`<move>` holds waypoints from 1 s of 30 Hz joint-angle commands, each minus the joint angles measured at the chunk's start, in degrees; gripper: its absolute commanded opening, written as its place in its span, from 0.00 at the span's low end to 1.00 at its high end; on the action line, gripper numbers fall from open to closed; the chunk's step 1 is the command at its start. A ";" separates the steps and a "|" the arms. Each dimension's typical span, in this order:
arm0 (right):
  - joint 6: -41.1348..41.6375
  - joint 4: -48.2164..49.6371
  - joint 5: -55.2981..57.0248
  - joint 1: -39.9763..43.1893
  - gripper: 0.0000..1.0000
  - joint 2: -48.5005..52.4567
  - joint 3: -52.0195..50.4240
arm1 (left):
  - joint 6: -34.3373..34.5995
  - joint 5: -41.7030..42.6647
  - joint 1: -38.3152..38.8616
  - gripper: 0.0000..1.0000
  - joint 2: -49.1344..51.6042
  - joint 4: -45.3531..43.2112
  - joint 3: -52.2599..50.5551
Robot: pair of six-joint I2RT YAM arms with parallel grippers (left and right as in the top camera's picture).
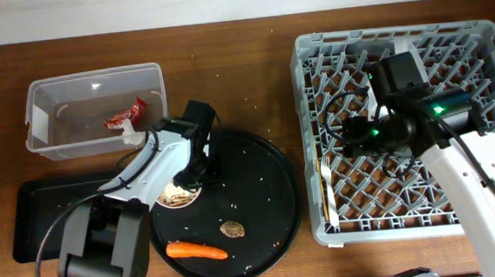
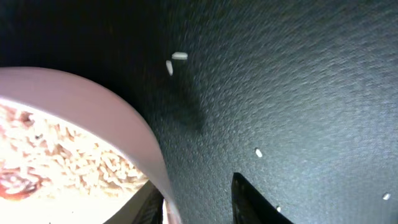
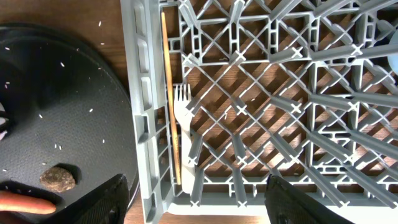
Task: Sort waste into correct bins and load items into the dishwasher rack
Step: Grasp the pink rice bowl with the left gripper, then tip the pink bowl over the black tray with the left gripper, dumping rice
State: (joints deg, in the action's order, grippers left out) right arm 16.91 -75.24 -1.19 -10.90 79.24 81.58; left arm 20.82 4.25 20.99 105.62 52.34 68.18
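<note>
My left gripper (image 1: 185,172) (image 2: 208,194) is open, its fingers either side of the rim of the pale round plate (image 1: 178,196) (image 2: 134,134), which holds beige grainy scraps (image 2: 68,155). The plate sits on the large round black tray (image 1: 259,173). An orange carrot (image 1: 196,250) (image 3: 22,204) and a brown food lump (image 1: 232,229) (image 3: 58,177) also lie on that tray. My right gripper (image 1: 345,136) (image 3: 196,186) is open and empty above the grey dishwasher rack (image 1: 305,82) (image 3: 140,124). In the rack lie a white plastic fork (image 1: 327,172) (image 3: 182,124) and a thin wooden stick (image 3: 168,87).
The clear tub (image 1: 35,92) at the back left holds a red wrapper (image 1: 125,115) and a white tissue wad (image 1: 131,134). The shallow black rectangular tray (image 1: 51,200) lies in front of it. Rice grains dot the round tray (image 2: 298,93).
</note>
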 commanded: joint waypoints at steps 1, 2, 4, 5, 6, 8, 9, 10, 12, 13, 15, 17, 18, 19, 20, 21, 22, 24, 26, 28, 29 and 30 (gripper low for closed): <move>-0.17 -0.17 -0.13 0.42 0.70 0.22 -0.04 | 0.61 0.24 0.02 0.24 -0.52 -1.53 -3.58; -0.17 -0.24 -0.13 0.42 0.70 0.22 -0.04 | 0.63 0.24 0.02 0.14 -0.52 -1.60 -4.00; -0.17 -0.44 -0.11 0.42 0.70 0.22 -0.04 | 0.61 0.26 0.02 0.06 -0.52 -1.51 -4.24; -0.17 -0.44 -0.11 0.42 0.69 0.22 -0.04 | 0.61 0.26 0.00 0.06 -0.52 -1.51 -4.22; -0.17 -0.46 -0.11 0.42 0.70 0.22 -0.04 | 0.61 0.26 0.00 0.03 -0.55 -1.53 -4.22; -0.17 -0.46 -0.13 0.42 0.69 0.22 -0.04 | 0.61 0.26 0.00 0.01 -0.55 -1.33 -4.20; -0.17 -0.46 -0.11 0.42 0.69 0.22 -0.04 | 0.59 0.24 0.00 0.01 -0.55 -1.11 -4.13; -0.17 -0.46 -0.13 0.42 0.69 0.22 -0.04 | 0.59 0.24 0.00 0.01 -0.55 -0.76 -4.02; -0.17 -0.46 -0.11 0.42 0.69 0.22 -0.04 | 0.57 0.24 -0.04 0.01 -0.57 0.46 -3.32; -0.17 -0.48 -0.13 0.42 0.69 0.22 -0.04 | 0.57 0.24 -0.04 0.01 -0.66 1.05 -2.93; -0.17 -0.52 -0.11 0.42 0.69 0.22 -0.04 | 0.55 0.24 -0.04 0.01 -0.90 3.02 -1.51; -0.17 -0.63 -0.11 0.42 0.69 0.22 -0.04 | 0.55 0.24 -0.04 0.01 -1.46 4.87 -0.22; -0.17 -0.66 -0.11 0.42 0.69 0.22 -0.04 | 0.57 0.22 -0.04 0.01 -1.66 5.68 0.28; -0.17 -0.66 -0.11 0.42 0.69 0.22 -0.04 | 0.57 -0.11 -0.04 0.01 -1.99 6.82 0.92; -0.17 -0.66 -0.11 0.42 0.69 0.22 -0.04 | 0.57 -0.92 -0.04 0.01 -2.27 7.63 1.31; -0.17 -0.66 -0.11 0.42 0.69 0.22 -0.04 | 0.59 -2.27 -0.04 0.01 -2.58 8.66 1.66; -0.17 -0.66 -0.11 0.42 0.69 0.22 -0.04 | 0.59 -3.69 -0.04 0.01 -3.08 9.92 2.03; -0.17 -0.66 -0.11 0.42 0.69 0.22 -0.04 | 0.57 -4.26 -0.04 0.01 -3.87 10.80 2.16; -0.17 -0.72 -0.11 0.42 0.69 0.20 -0.04 | 0.57 -4.26 -0.04 0.01 -4.87 11.32 2.16; -0.17 -0.90 -0.11 0.42 0.69 0.22 -0.04 | 0.55 -4.26 -0.17 0.01 -6.19 11.85 2.27; -0.20 -0.96 -0.11 0.42 0.68 0.22 -0.04 | 0.37 -4.22 -0.33 0.01 -6.97 12.13 2.27; -0.17 -1.05 -0.11 0.42 0.68 0.22 -0.04 | 0.13 -4.24 -0.85 0.01 -8.00 12.52 2.27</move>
State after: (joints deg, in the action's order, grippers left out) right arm 16.67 -75.99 -1.19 -10.90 79.24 81.58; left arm 21.02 1.17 20.95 101.78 63.92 68.93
